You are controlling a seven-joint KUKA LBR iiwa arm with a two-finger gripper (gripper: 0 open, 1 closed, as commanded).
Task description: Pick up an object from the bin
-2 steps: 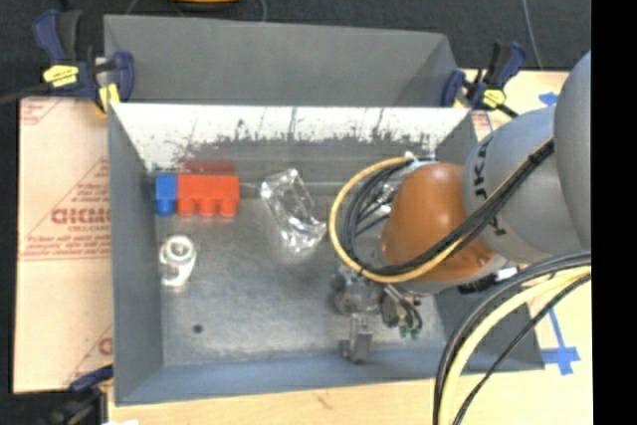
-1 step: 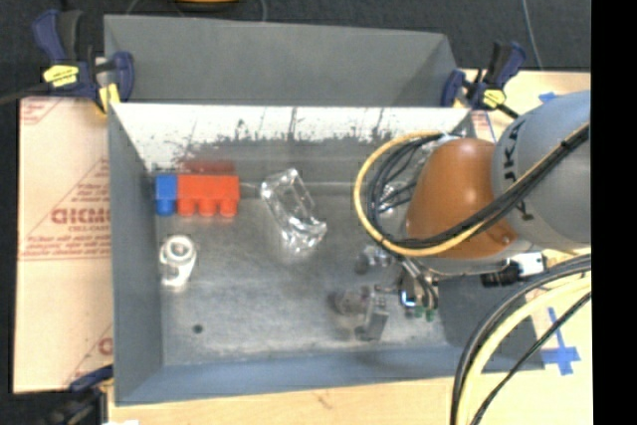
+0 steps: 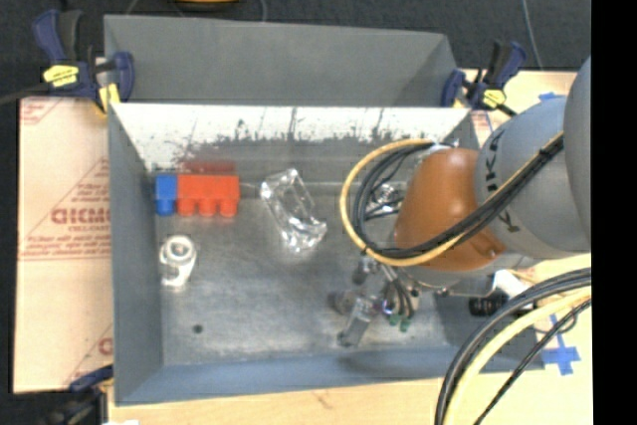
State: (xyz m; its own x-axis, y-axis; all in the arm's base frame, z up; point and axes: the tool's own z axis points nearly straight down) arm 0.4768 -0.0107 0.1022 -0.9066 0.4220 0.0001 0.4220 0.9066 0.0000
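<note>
Nearest thing: a clear plastic piece (image 3: 294, 212) lay in the middle of the bin (image 3: 279, 65), up and to the left of the claw (image 3: 373, 309), and apart from it.
Claw: it hung low over bare floor near the bin's front right corner. I could not tell if it was open or closed.
Other things: a red block (image 3: 208, 193) sat near the back left, with a blue block (image 3: 165, 193) touching its left side. A small white round thing (image 3: 177, 261) lay in front of them.
Doing it well: I think the claw should pick one thing, line up right above it, go straight down and squeeze gently. The clear piece may be slippery.
Writing: dark letters on the grey arm (image 3: 537, 174) were partly hidden, so I could not read them.
</note>
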